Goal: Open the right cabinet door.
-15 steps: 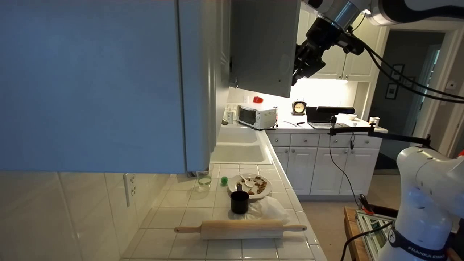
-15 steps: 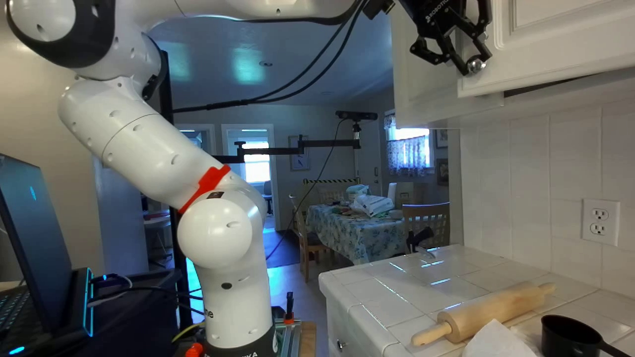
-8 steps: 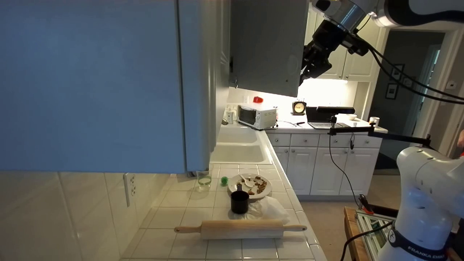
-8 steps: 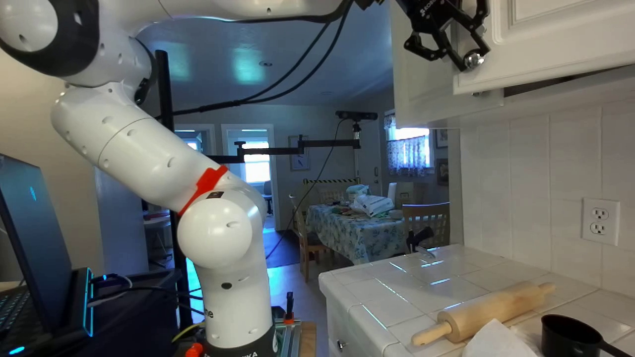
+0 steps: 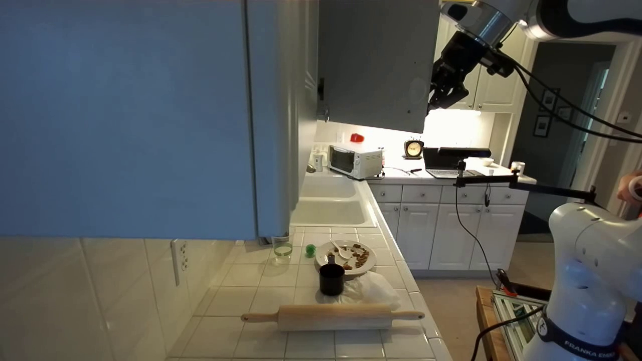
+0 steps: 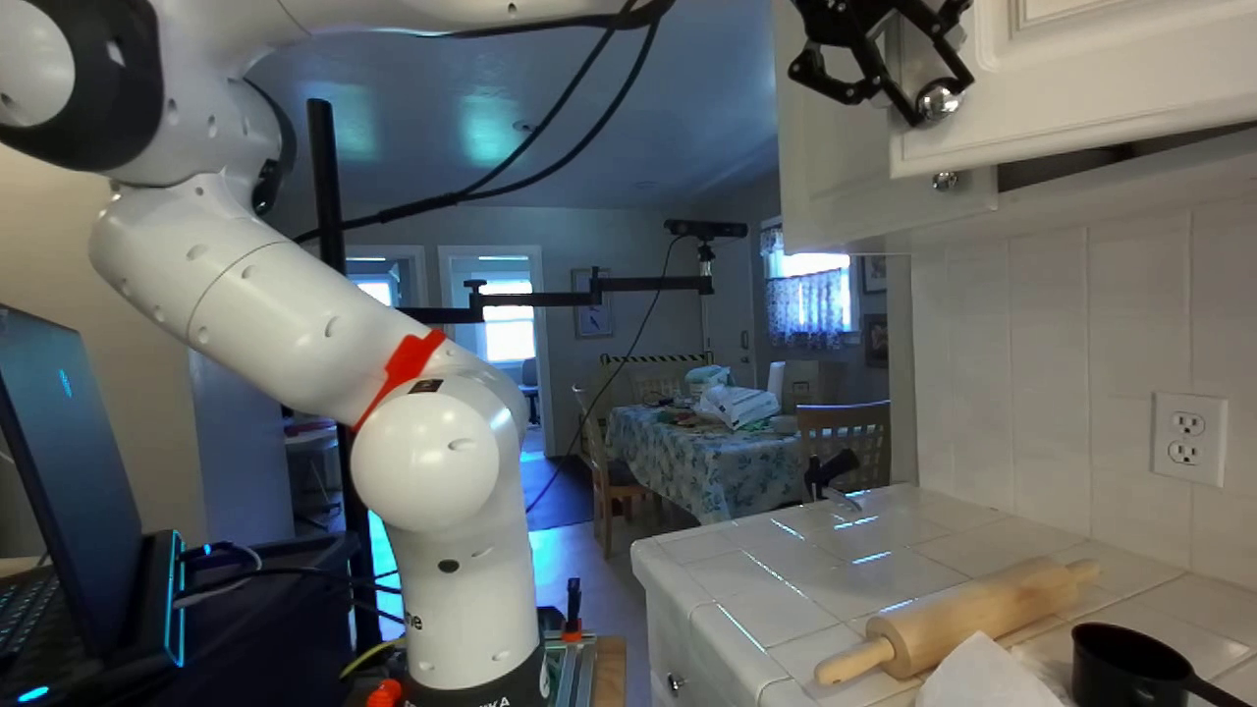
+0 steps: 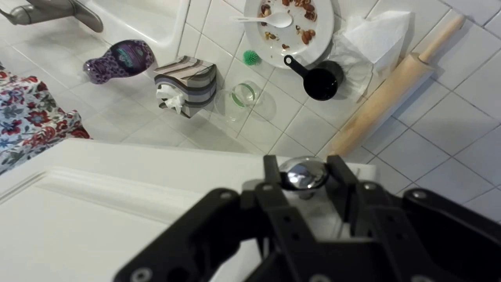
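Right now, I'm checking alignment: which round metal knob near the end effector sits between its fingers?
The silver knob on the ajar white panelled door; the other knob, on the white door beyond, is untouched.

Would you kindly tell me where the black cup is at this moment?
In the wrist view, the black cup sits in the upper half, right of centre, between the white plate and the rolling pin, beside the crumpled white wrap.

A home kitchen has a white double-basin sink [image 5: 326, 212] in a white square-tiled counter [image 5: 271, 301] and a boxy white toaster oven [image 5: 368, 163]; a blue-patterned, cloth-covered dining table [image 6: 678, 466] stands beyond.
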`<state>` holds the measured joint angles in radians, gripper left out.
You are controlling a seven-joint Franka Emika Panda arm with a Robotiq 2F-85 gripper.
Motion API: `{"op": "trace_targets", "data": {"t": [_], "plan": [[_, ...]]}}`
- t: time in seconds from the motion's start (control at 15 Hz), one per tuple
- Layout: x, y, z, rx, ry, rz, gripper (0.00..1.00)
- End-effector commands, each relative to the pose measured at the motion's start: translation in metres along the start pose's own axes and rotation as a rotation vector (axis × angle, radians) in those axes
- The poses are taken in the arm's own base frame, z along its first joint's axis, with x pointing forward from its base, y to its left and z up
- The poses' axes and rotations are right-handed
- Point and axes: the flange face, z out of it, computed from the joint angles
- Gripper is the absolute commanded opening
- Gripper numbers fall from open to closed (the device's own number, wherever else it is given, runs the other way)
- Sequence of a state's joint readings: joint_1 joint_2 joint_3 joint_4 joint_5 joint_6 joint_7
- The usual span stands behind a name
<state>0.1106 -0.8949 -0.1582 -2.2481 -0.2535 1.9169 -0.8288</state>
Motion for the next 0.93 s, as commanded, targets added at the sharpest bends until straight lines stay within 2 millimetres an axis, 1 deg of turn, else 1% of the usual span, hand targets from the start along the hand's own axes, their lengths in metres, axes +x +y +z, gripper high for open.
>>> {"op": "trace_targets", "data": {"t": [0.0, 0.4, 0.73, 0.87], "plan": [[-0.026, 0.007, 0.012, -0.006, -0.026, -0.053, 0.1], [-0.056, 0.014, 0.009, -0.017, -0.003, -0.105, 0.1], [-0.083, 0.019, 0.008, -0.041, -0.002, -0.107, 0.1], [-0.093, 0.022, 0.01, -0.056, 0.001, -0.104, 0.1]]}}
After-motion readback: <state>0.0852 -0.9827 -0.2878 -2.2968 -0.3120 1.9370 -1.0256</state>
